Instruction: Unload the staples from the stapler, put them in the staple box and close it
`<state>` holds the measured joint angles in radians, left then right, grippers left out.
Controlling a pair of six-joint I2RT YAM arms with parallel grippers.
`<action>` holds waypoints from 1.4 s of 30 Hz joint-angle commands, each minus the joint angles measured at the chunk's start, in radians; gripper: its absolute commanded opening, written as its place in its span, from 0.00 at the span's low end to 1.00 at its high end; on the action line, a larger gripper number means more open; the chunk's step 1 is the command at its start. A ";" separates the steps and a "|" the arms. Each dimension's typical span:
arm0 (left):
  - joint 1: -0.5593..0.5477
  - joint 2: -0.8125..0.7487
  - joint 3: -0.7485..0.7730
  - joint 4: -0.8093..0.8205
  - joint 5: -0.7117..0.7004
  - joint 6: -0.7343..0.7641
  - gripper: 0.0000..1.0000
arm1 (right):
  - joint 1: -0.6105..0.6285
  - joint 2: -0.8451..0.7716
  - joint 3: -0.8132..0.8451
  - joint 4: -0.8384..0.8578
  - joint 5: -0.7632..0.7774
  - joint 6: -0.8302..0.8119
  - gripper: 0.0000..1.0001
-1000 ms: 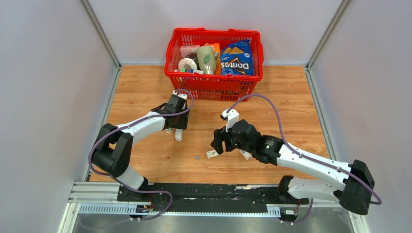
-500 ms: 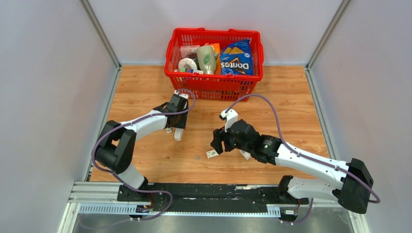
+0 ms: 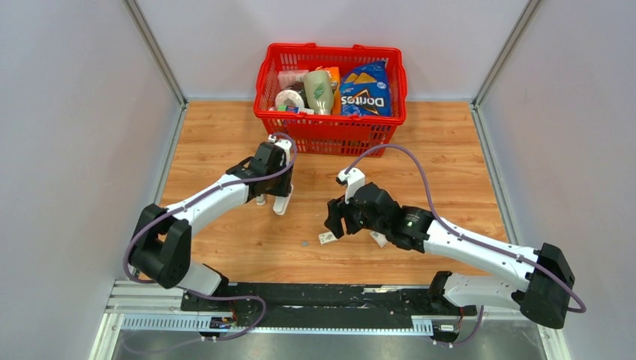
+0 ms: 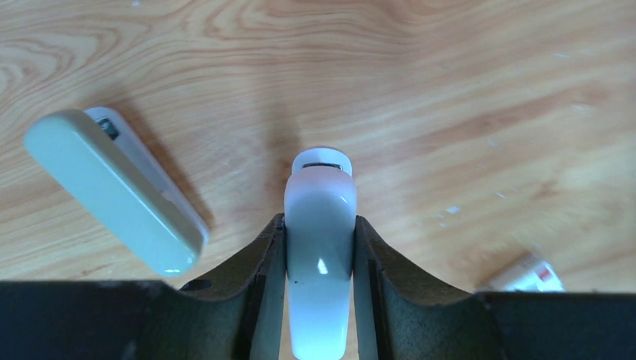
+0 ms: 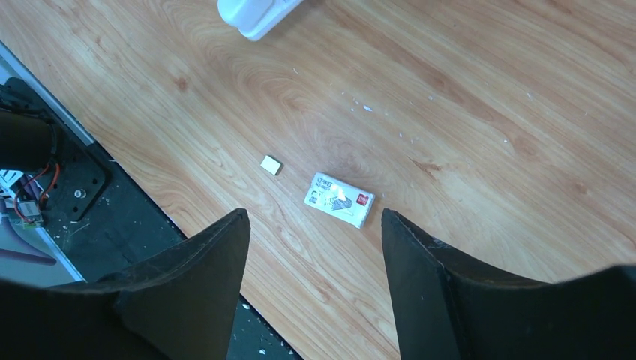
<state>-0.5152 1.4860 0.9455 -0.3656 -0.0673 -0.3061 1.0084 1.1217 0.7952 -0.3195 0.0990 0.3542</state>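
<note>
The stapler (image 4: 319, 225), a slim white bar with a rounded end, points away from the left wrist camera just above the wood. My left gripper (image 4: 319, 240) is shut on its sides, both pads pressed against the plastic. From above, the stapler (image 3: 280, 204) pokes out under the left gripper (image 3: 274, 193), a short way in front of the basket. My right gripper (image 3: 334, 223) hovers open over mid table with nothing between its fingers (image 5: 199, 270). No staples are visible.
A grey-green bar (image 4: 112, 187) lies just left of the stapler. A small staple box (image 5: 339, 199) and a tiny square piece (image 5: 271, 165) lie under the right gripper. The red basket (image 3: 330, 131) of groceries stands at the back. A white rounded piece (image 5: 255, 15) shows at the right wrist view's top edge.
The left gripper's jaws have closed onto the stapler and nudged it slightly toward the basket, while the left elbow swung out to the left. The right arm has barely moved.
</note>
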 commanded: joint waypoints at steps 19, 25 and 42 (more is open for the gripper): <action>-0.062 -0.342 0.023 -0.093 0.780 0.084 0.00 | -0.001 -0.115 0.239 -0.196 -0.329 -0.159 0.61; -0.089 -0.378 0.015 -0.090 0.906 0.090 0.00 | -0.004 -0.117 0.275 -0.196 -0.403 -0.172 0.52; -0.169 -0.463 -0.002 -0.038 1.089 0.094 0.00 | -0.001 -0.181 0.289 -0.194 -0.495 -0.213 0.52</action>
<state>-0.6701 1.0664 0.9432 -0.4667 0.9493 -0.2321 1.0084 0.9558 1.0542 -0.5278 -0.3721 0.1661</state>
